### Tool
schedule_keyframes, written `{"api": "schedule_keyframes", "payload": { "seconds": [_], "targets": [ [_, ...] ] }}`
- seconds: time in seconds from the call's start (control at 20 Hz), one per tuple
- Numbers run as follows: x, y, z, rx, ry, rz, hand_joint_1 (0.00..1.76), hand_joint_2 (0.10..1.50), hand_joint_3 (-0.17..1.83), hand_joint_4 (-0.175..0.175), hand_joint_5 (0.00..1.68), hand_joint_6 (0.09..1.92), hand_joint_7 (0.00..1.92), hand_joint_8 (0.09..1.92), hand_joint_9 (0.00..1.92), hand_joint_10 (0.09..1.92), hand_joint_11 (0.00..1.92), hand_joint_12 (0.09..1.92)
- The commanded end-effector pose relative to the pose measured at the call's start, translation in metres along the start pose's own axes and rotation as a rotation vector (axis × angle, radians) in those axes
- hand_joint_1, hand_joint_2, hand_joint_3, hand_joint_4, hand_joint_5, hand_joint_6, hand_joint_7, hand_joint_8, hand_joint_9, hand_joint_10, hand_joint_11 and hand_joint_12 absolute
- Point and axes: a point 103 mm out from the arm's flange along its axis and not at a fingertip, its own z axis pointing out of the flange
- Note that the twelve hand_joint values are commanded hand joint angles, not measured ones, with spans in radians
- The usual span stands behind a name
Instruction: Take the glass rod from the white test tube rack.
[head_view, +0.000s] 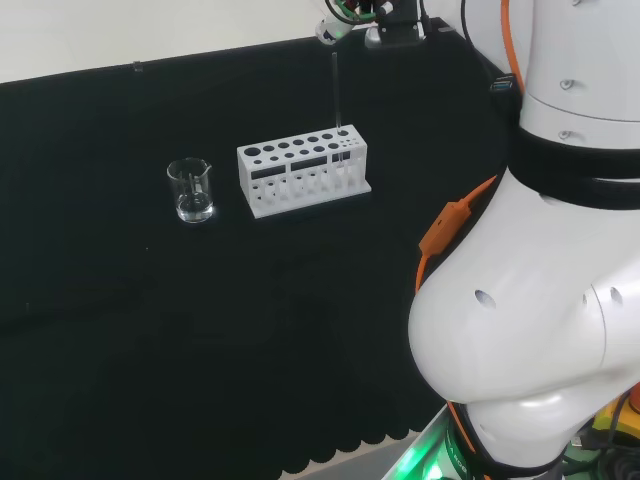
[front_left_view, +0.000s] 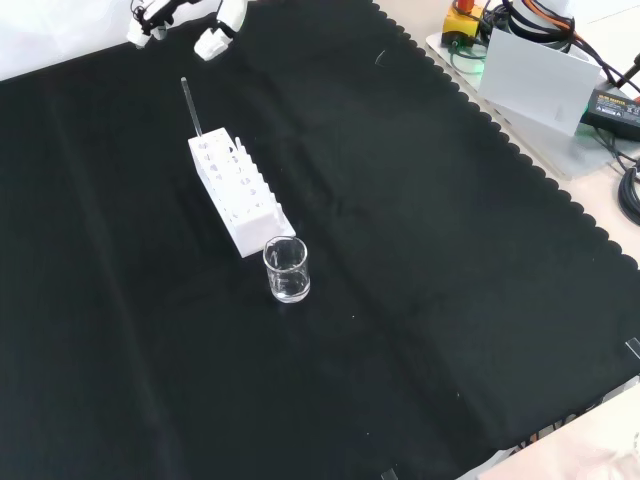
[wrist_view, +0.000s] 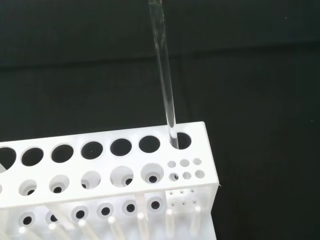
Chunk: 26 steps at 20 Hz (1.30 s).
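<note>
A clear glass rod (head_view: 337, 90) stands nearly upright in the corner hole at the right end of the white test tube rack (head_view: 300, 172) in the head view. From the front, the rod (front_left_view: 190, 105) rises from the far end of the rack (front_left_view: 240, 190). Close up, the rod (wrist_view: 164, 75) drops into the end hole of the rack (wrist_view: 100, 170). The hand (front_left_view: 215, 40) hangs at the front view's top edge, beyond the rod's tip and apart from it. Its fingers (front_left_view: 145, 28) are spread with nothing between them.
A small clear glass beaker (head_view: 190, 190) stands left of the rack in the head view, and the beaker (front_left_view: 287, 270) sits just in front of the rack's near end in the front view. The arm's white links (head_view: 540, 300) fill the head view's right.
</note>
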Motion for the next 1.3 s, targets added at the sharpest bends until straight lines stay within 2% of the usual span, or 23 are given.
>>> {"api": "schedule_keyframes", "payload": {
  "seconds": [0.05, 0.85, 1.3],
  "targets": [
    [0.001, 0.005, 0.008, 0.015, -0.001, -0.004, 0.54, 0.91, 0.51, -0.147, 0.28, 0.09, 0.23, 0.83, 0.48, 0.80, 0.43, 1.37],
    [-0.001, 0.005, 0.037, 0.075, -0.002, 0.012, 0.54, 0.91, 0.51, -0.147, 0.31, 0.09, 0.28, 0.83, 0.51, 0.78, 0.43, 1.37],
    [0.000, 0.009, 0.050, 0.091, 0.010, 0.000, 0.56, 0.92, 0.51, -0.147, 0.34, 0.09, 0.30, 0.82, 0.56, 0.78, 0.45, 1.37]
  ]
}}
